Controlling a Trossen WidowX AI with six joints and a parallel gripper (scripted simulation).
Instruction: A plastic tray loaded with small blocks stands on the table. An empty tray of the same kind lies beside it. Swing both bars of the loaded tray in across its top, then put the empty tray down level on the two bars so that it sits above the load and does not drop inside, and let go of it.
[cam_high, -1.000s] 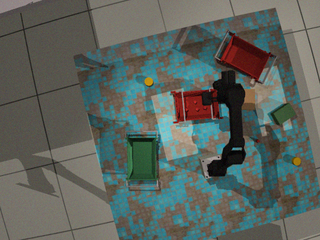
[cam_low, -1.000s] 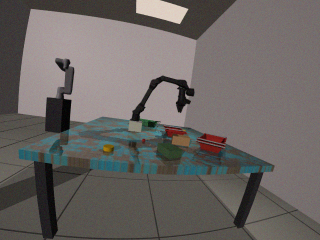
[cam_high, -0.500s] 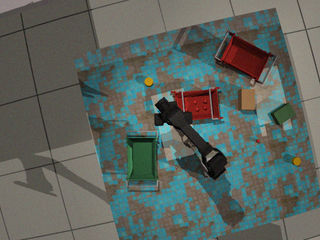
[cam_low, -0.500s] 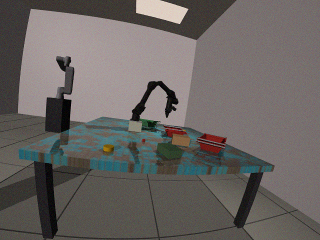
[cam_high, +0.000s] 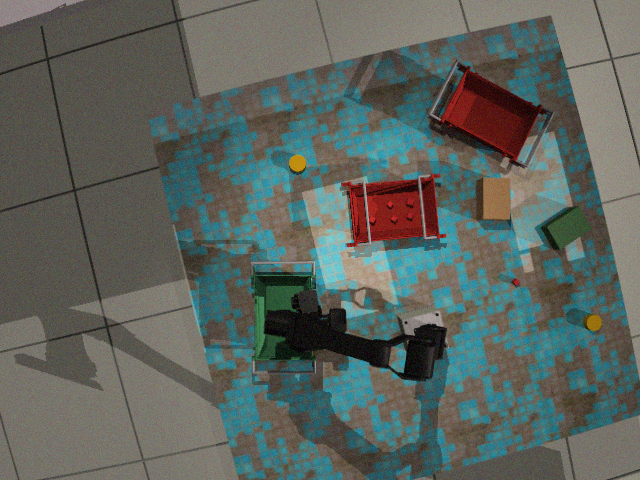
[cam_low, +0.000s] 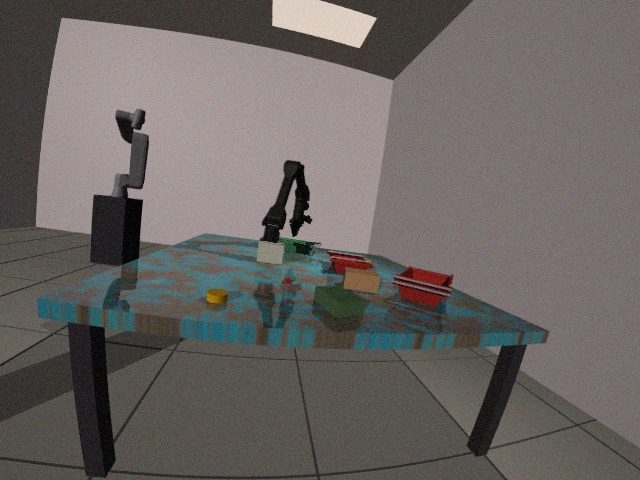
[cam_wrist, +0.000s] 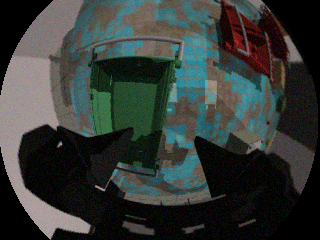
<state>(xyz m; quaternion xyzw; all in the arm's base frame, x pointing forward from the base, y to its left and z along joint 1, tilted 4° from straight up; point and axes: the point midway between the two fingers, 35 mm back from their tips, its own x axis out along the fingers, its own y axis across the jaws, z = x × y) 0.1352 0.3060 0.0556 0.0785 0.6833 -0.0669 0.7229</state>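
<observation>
a blue-and-brown patterned table (cam_high: 465, 289) (cam_low: 170, 279) (cam_wrist: 195, 65) lies beneath the gripper (cam_high: 299, 330) (cam_low: 294, 232) (cam_wrist: 164, 133), its fingers wide apart with nothing between them. below them stands the green tray (cam_high: 284, 289) (cam_low: 297, 245) (cam_wrist: 135, 105). well off to their side, a red tray (cam_high: 387, 227) (cam_low: 351, 267) (cam_wrist: 257, 55) holds small blocks (cam_high: 393, 219), both bars (cam_high: 367, 214) across its top; farther away sits another red tray (cam_high: 488, 118) (cam_low: 423, 284) (cam_wrist: 274, 35).

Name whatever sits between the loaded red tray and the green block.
The tan block lies between the loaded red tray and the green block, slightly toward the other red tray's side. The top view shows this.
</observation>
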